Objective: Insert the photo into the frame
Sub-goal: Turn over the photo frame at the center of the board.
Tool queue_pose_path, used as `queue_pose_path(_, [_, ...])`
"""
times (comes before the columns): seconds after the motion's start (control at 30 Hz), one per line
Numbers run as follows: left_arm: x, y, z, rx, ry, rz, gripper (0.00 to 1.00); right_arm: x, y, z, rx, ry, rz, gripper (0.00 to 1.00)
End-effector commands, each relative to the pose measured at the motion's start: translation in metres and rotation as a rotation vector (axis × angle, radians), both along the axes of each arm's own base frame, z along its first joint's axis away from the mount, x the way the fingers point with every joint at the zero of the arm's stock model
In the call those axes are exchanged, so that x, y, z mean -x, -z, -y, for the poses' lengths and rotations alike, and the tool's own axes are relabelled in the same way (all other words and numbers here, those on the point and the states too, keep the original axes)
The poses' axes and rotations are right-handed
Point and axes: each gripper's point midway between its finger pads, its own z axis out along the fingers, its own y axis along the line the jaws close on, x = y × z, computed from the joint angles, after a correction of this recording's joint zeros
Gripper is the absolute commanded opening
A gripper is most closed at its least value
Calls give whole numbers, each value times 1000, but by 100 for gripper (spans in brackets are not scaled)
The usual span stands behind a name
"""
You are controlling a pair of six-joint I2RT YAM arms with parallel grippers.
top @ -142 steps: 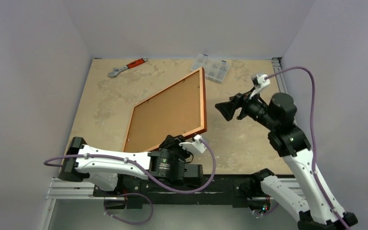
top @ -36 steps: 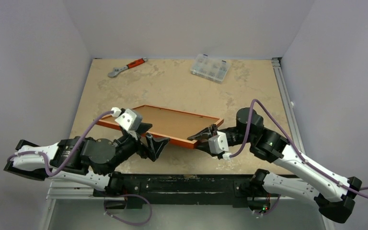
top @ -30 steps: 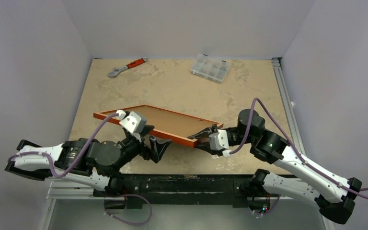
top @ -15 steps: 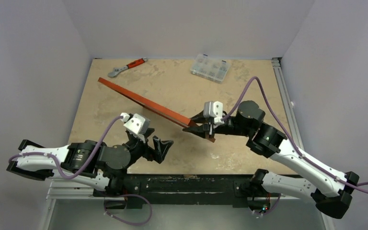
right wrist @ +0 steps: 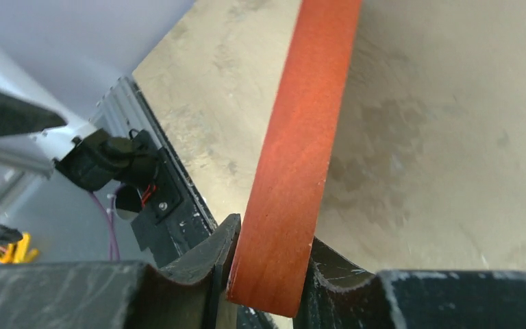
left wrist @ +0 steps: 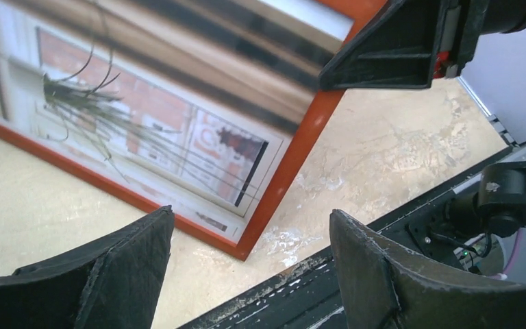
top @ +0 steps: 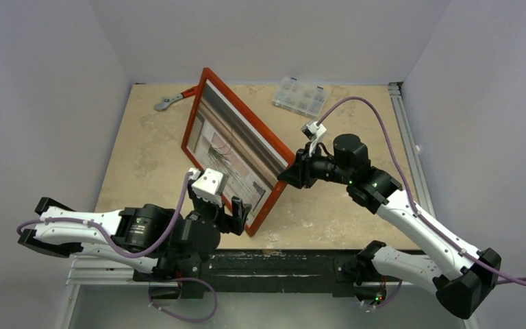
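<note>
You've just had the biggest thing on the table turned over: the frame point(left wrist: 294, 164), which lay back-up a few seconds ago and hung nearly on edge between both arms 1 second ago, now stands steeply tilted with its red-orange front towards the overhead camera. Its top corner is raised towards the back wall and its lowest corner is near the front rail, on the table or just above it; you cannot tell which from here. The photo point(top: 236, 147) shows inside the border, the grassy plant and window plainly readable, so it looks already seated, and I judge the task close to done, with little left but laying the frame down face-up. Your right gripper point(top: 293, 171) carries it alone, its 2 fingers closed narrowly across the right-hand rail of the frame. Your left gripper point(left wrist: 250, 214) has backed off and gapes wide, holding nothing, just beside the lowest corner. Around this, pale lilac walls close in 3 sides of the tan, mottled table point(top: 356, 205), and a black mounting rail point(top: 301, 264) runs along its near edge. A clear compartment box point(top: 301, 96) sits at the far side, and a wrench point(top: 168, 103) with a red handle lies far left, partly hidden behind the frame's raised corner.
</note>
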Motion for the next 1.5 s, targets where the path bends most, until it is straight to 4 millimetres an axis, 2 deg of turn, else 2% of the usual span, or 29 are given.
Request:
queue_pose_path(0.0, [-7, 3, -10, 56, -118, -48, 81, -1, 15, 20, -34, 96, -183, 0])
queue_pose_path(0.2, [-11, 29, 8, 28, -123, -140, 82, -18, 60, 52, 0, 230, -291, 0])
queue_pose_path(0.43, [-19, 72, 47, -59, -56, -272, 83, -40, 106, 96, 62, 386, -377, 0])
queue_pose_path(0.7, [-23, 119, 81, -111, -3, -401, 83, -54, 167, 126, 141, 502, -479, 0])
queue_pose_path(0.93, [-29, 155, 102, -170, 22, -459, 83, -61, 209, 151, 138, 604, -606, 0])
queue_pose_path(1.17, [-36, 185, 103, -228, 14, -509, 84, -70, 230, 172, 161, 690, -645, 24])
queue_pose_path(1.33, [-41, 192, 102, -224, 24, -530, 84, -73, 236, 178, 190, 712, -646, 54])
queue_pose_path(1.4, [-42, 195, 103, -226, 36, -541, 85, -75, 237, 181, 195, 723, -641, 74])
queue_pose_path(1.47, [-44, 197, 105, -230, 50, -550, 85, -75, 237, 183, 198, 733, -637, 83])
